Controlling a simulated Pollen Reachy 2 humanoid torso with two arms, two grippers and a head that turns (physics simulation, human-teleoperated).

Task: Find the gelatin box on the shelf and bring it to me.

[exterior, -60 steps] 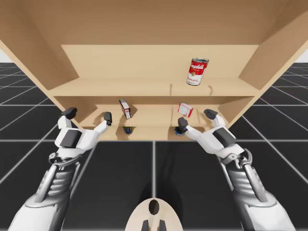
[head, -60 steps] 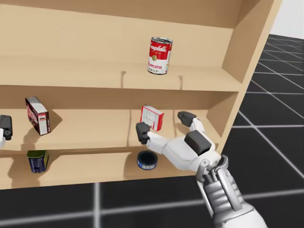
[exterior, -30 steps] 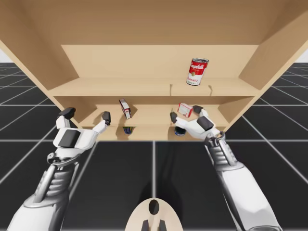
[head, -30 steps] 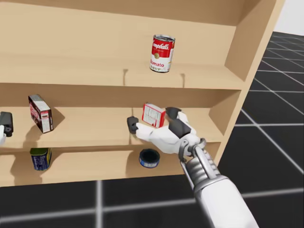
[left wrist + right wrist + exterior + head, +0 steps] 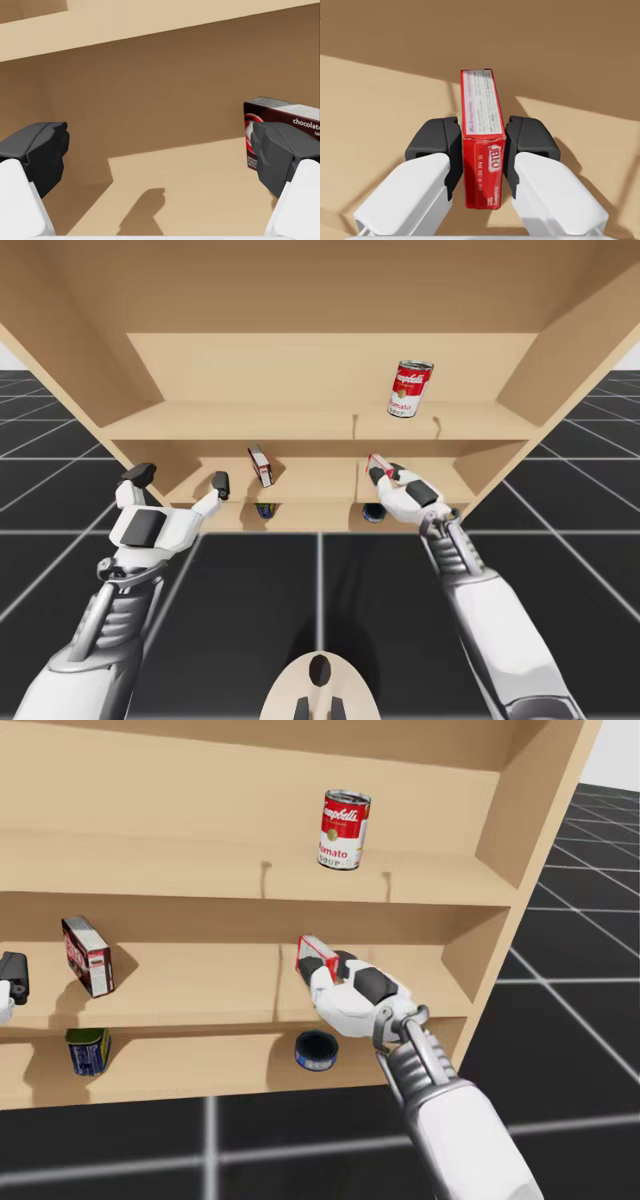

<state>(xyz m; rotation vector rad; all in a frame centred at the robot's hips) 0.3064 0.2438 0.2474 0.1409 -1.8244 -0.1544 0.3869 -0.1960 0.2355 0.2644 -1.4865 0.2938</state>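
The gelatin box (image 5: 479, 105) is a small red box on the middle shelf, standing edge-on between my right gripper's fingers. My right gripper (image 5: 480, 145) is shut on it, one dark pad pressed on each broad face. In the head view the red box (image 5: 312, 953) sticks out ahead of the right gripper (image 5: 330, 972). From above, the box (image 5: 376, 466) and right gripper (image 5: 386, 480) are inside the middle shelf. My left gripper (image 5: 180, 480) hangs open at the shelf's left part, holding nothing (image 5: 160, 150).
A dark brown-red box (image 5: 280, 112) stands on the middle shelf beside my left gripper's finger. A red-and-white can (image 5: 343, 830) is on the upper shelf. On the lower shelf sit a flat blue tin (image 5: 317, 1050) and a blue-yellow can (image 5: 86, 1051). The shelf's side wall (image 5: 520, 850) rises at right.
My right gripper has reached into the middle shelf, rolled over and shut on the red box, which now stands edge-on. My head has turned slightly. The left arm has barely moved.
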